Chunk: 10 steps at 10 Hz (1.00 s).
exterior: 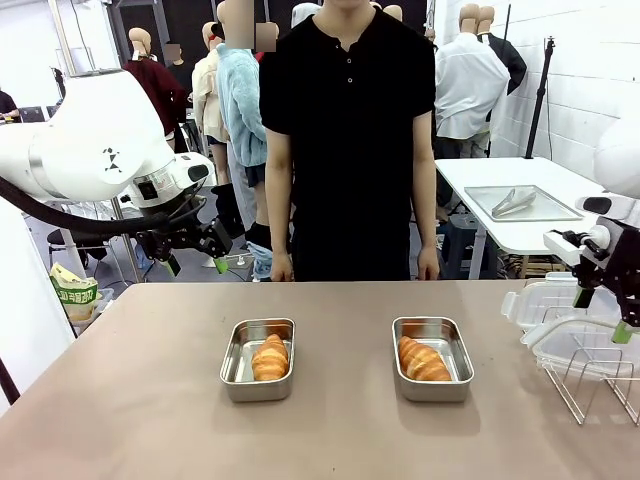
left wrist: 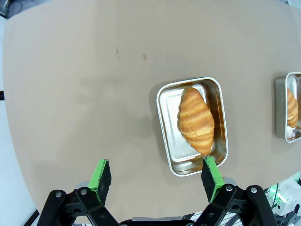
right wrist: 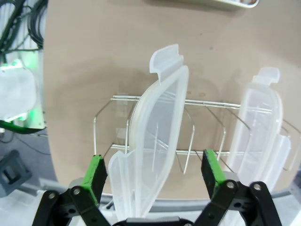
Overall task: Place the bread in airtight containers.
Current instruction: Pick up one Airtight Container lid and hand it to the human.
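Observation:
Two open steel airtight containers stand mid-table: the left container (exterior: 233, 362) (left wrist: 163, 117) and the right container (exterior: 458, 362) (left wrist: 280, 108). A golden bread roll (exterior: 269, 358) (left wrist: 195, 120) lies in the left one, and another roll (exterior: 424, 360) (left wrist: 292, 107) lies in the right one. My left gripper (exterior: 195, 255) (left wrist: 155, 174) hangs open and empty, high over the table's far left. At the right edge my right gripper (exterior: 600, 315) (right wrist: 153, 172) is open above the clear lids; in the right wrist view one upright lid (right wrist: 157, 136) sits between its fingers, untouched.
Both clear lids (exterior: 545, 300) (exterior: 572, 345) rest in a wire rack (exterior: 590, 378) (right wrist: 188, 101) at the table's right edge; the second lid (right wrist: 263, 127) leans beside the first. A person stands at the far edge, hands (exterior: 282, 268) hanging by the tabletop.

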Available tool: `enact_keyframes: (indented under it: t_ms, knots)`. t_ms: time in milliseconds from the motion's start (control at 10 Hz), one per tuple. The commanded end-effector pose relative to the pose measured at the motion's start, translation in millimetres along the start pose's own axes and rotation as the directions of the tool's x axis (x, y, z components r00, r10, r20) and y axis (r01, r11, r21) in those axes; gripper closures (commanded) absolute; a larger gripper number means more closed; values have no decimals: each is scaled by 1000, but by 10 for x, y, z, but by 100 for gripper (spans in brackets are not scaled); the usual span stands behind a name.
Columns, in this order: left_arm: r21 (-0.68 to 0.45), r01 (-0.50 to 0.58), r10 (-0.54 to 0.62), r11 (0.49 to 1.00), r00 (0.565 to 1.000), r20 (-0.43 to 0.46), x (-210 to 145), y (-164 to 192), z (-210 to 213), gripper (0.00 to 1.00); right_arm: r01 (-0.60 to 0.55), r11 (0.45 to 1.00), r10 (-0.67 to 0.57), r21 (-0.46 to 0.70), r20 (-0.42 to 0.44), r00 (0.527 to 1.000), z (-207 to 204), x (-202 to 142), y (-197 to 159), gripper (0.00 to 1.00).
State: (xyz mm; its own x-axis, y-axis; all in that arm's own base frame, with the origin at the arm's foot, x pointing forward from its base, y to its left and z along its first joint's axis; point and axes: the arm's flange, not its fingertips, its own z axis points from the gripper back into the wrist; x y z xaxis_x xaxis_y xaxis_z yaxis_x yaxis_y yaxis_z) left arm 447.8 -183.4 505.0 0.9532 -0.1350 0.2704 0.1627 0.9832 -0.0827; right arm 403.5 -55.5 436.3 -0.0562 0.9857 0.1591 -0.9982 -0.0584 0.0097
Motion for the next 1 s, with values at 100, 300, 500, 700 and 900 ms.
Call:
enact_keyframes:
  t_ms: [100, 300, 500, 700, 900]
  knots:
    - [9, -9, 9, 1000, 1000, 4, 31, 7, 6, 0, -27, 1000, 27, -5, 2, 1000, -1, -12, 88, 22]
    - [9, -9, 9, 1000, 1000, 4, 31, 7, 6, 0, -17, 1000, 17, 13, -4, 1000, 5, -14, 92, 60]
    - [9, -9, 9, 1000, 1000, 4, 31, 7, 6, 0, -5, 999, 5, 38, 4, 1000, -59, -25, 121, 99]
    - [9, -9, 9, 1000, 1000, 4, 31, 7, 6, 0, -6, 999, 6, 42, 6, 1000, -71, -37, 121, 100]
    - [9, -9, 9, 1000, 1000, 4, 31, 7, 6, 0, -9, 999, 9, 37, 5, 1000, -54, -47, 105, 100]
